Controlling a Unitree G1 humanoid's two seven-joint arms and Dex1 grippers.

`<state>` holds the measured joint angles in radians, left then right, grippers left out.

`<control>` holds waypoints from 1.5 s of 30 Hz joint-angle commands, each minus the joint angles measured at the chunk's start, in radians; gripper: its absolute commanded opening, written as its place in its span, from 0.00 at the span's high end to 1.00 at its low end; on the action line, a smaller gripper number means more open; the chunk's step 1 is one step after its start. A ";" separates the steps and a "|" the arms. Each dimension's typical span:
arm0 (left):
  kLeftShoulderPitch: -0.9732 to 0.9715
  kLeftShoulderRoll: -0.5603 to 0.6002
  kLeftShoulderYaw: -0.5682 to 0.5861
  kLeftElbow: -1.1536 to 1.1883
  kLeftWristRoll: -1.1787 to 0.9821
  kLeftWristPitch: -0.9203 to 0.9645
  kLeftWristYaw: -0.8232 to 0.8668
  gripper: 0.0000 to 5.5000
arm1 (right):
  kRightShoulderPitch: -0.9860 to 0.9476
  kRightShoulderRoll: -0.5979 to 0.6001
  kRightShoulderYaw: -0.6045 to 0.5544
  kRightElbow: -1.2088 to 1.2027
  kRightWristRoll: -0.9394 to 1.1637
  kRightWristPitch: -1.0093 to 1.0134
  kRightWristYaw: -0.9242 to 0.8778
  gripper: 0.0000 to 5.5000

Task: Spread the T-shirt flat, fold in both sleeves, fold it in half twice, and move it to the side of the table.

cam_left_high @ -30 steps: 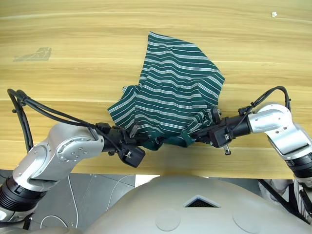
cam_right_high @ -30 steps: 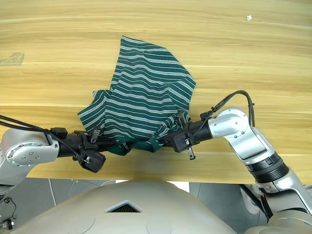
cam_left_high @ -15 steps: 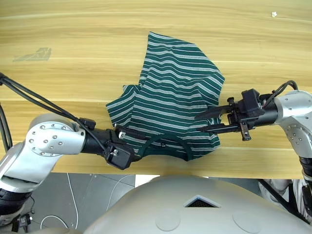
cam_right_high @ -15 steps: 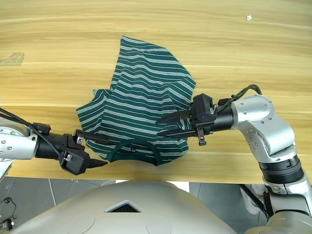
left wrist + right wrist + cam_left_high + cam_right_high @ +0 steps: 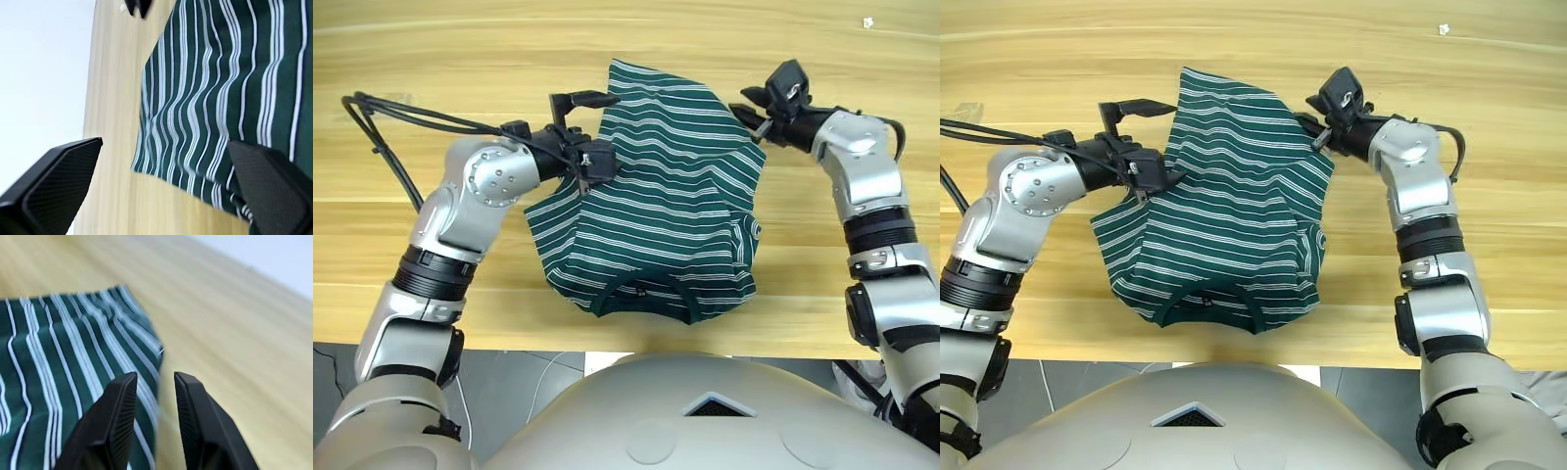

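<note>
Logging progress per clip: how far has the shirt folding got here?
Done: nothing; the shirt lies mostly spread but wrinkled on the table, with no neat fold. In hand: spreading; the left gripper and right gripper are at its left and right sides, jaws open. Left: flattening, sleeve folds, both halvings, moving it aside.

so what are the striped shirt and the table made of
T-shirt: soft knit fabric, probably cotton jersey; matte, and it rumples and folds limply.
Table: wood or wood-look laminate, can't tell which; smooth pale surface with long straight grain lines.
</note>
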<state>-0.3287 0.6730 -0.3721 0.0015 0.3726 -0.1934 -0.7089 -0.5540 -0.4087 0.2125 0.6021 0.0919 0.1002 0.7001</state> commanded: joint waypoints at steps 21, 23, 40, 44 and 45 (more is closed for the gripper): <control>0.054 -0.021 -0.027 0.099 0.040 -0.076 0.021 0.14 | 0.005 0.018 -0.038 0.211 -0.083 -0.083 0.144 0.75; 0.054 -0.026 -0.030 0.104 0.043 -0.077 0.024 0.14 | 0.008 0.019 -0.044 0.200 -0.077 -0.091 0.153 0.75; 0.081 -0.046 -0.053 0.158 0.062 -0.112 0.057 0.14 | 0.229 0.120 0.039 -0.253 -0.026 -0.077 0.188 0.75; 0.086 -0.045 -0.050 0.158 0.062 -0.110 0.065 0.14 | 0.189 0.106 -0.101 -0.325 0.077 -0.039 0.144 0.75; 0.088 -0.045 -0.049 0.157 0.063 -0.109 0.067 0.14 | 0.198 0.096 -0.117 -0.351 0.091 -0.029 0.142 0.75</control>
<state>-0.2578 0.6240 -0.4182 0.1486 0.4198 -0.3082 -0.6363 -0.3540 -0.2920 0.1255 0.2998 0.1557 0.0460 0.8487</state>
